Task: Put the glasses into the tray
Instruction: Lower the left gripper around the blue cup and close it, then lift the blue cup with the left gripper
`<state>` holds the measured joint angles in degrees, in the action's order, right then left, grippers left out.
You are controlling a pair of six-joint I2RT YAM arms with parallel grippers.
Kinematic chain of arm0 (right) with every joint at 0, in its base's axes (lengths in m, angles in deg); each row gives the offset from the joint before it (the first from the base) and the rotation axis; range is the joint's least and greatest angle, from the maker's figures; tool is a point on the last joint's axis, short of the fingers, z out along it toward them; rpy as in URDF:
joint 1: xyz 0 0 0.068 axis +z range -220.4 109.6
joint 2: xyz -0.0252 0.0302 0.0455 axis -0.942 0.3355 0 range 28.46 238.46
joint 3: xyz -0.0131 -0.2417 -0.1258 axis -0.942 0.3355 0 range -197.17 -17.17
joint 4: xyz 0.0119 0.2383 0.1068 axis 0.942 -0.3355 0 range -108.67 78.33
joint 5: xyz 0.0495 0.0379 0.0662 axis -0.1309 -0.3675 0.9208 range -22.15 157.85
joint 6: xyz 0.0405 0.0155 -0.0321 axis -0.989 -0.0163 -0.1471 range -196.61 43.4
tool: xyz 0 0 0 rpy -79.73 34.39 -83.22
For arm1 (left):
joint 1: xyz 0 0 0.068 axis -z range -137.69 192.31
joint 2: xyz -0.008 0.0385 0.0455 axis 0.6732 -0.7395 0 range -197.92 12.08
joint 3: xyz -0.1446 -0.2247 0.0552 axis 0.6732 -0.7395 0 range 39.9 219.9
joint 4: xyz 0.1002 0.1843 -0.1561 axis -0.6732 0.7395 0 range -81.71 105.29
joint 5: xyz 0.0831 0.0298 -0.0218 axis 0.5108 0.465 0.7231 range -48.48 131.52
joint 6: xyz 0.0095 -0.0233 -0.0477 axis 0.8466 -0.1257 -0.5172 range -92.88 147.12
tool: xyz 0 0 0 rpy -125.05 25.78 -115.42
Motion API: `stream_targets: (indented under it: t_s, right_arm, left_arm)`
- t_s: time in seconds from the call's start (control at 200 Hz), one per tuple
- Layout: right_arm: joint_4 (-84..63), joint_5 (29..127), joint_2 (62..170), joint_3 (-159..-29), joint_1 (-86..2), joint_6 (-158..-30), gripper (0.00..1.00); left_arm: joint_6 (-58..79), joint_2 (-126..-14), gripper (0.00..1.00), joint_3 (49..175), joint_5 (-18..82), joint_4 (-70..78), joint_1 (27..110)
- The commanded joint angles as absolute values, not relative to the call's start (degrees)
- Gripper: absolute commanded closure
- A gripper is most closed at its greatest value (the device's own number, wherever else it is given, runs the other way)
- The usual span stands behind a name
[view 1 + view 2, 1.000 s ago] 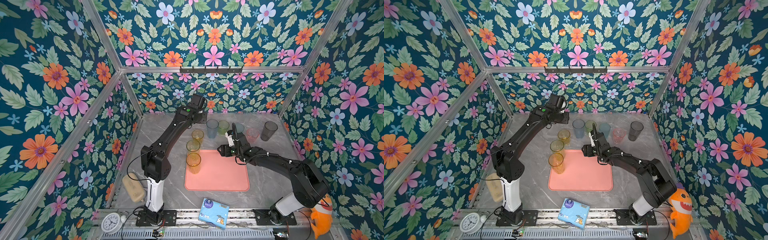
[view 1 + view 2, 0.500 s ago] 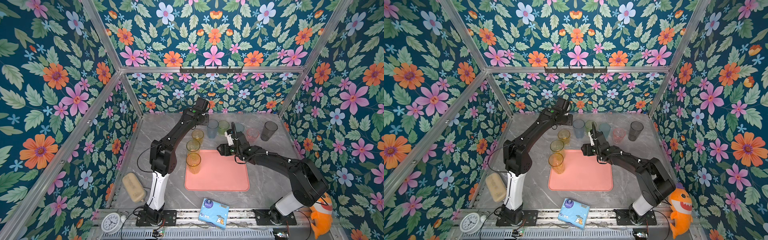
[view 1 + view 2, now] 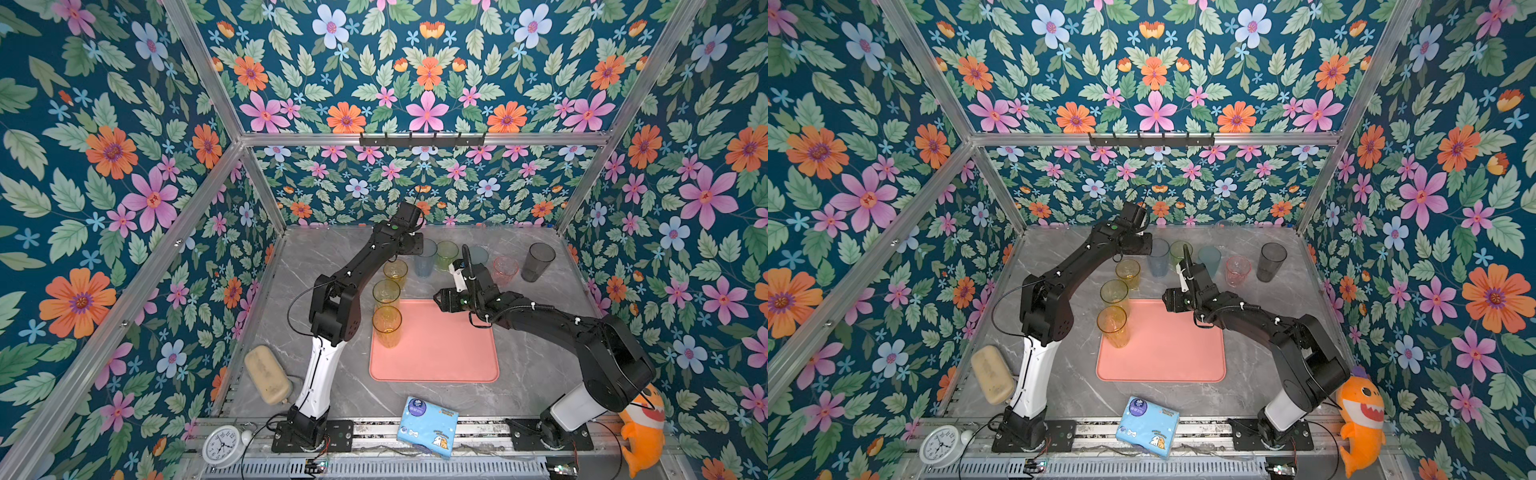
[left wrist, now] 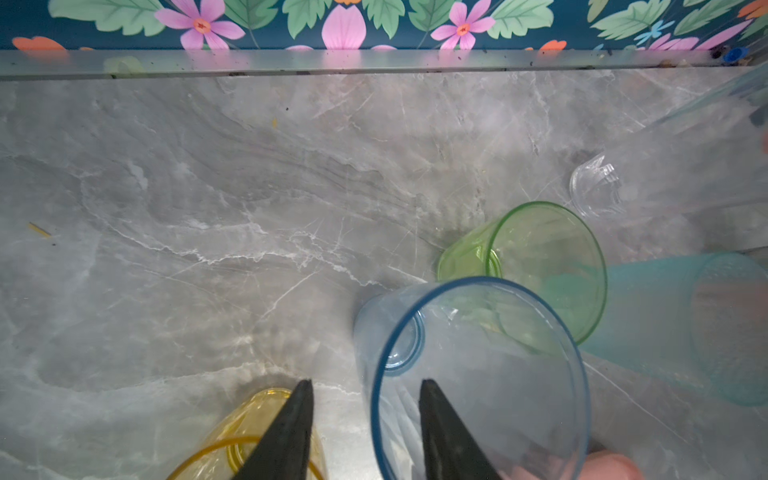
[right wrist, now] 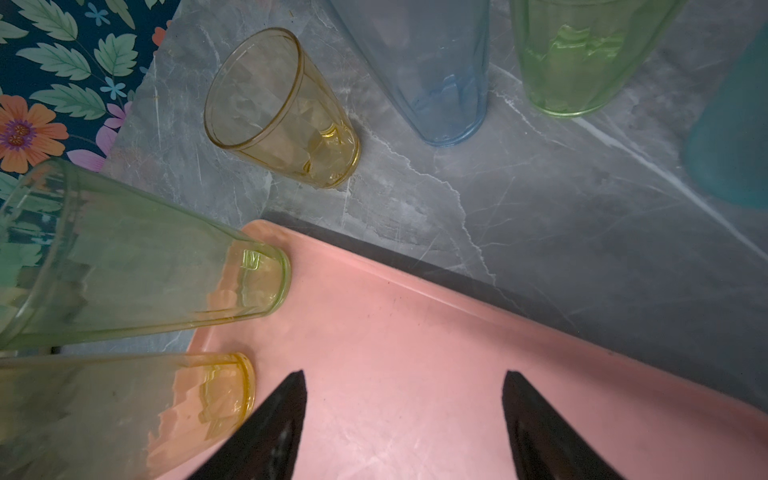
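Glasses [image 3: 1158,259] stand upright close to both grippers. In the left wrist view, the left gripper [image 4: 365,381] straddles the near wall of the blue-grey glass [image 4: 498,395]. One black finger is inside the rim and one outside, and the jaws are parted with a gap on each side of the wall, so nothing is pinched. Just outside that gripper is the rim of a short amber glass [image 4: 249,440]. Beyond the blue-grey glass are the green glass [image 4: 548,266] and the teal glass [image 4: 685,324]. A clear glass [image 4: 598,191] stands farther back, near the wall. In the right wrist view, the right gripper [image 5: 403,372] hangs over the salmon-pink tray [image 5: 415,332]. Its jaws are spread wide and hold nothing. Beside it, a tall yellow-green glass [image 5: 257,270] has its base on the tray's corner. A tall amber glass [image 5: 208,395] stands on the tray along the same edge. In both top views these two are at the tray's left side, and the short amber glass is on the bare table just past the tray's far-left corner. A row along the back of the grey marble table [image 3: 324,257] runs blue-grey, green and teal, then a short pink glass [image 3: 505,270] and a smoky dark glass [image 3: 537,262]. None of the row is on the tray. The left arm reaches to the row's left end, and the right arm reaches to the tray's far edge. At the table's near edge lie a light-blue tissue packet [image 3: 427,426], a white clock [image 3: 222,444] and a beige sponge [image 3: 268,374]. An orange plush shark [image 3: 642,419] sits at the right.
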<state>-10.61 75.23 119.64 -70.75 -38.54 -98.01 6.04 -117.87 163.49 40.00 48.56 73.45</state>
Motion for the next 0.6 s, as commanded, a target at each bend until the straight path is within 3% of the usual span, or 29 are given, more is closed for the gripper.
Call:
stream_targets:
  t_s: [0.0,0.595]
  right_arm:
    - [-10.66,75.41,119.35,-71.05,-38.54,-97.79,0.24]
    - [-11.02,75.40,119.09,-71.12,-38.49,-97.78,0.24]
  left_arm:
    - [5.47,-117.92,0.62,163.65,38.88,47.22,73.42]
    - [4.75,-119.05,0.81,163.83,40.84,47.74,73.34]
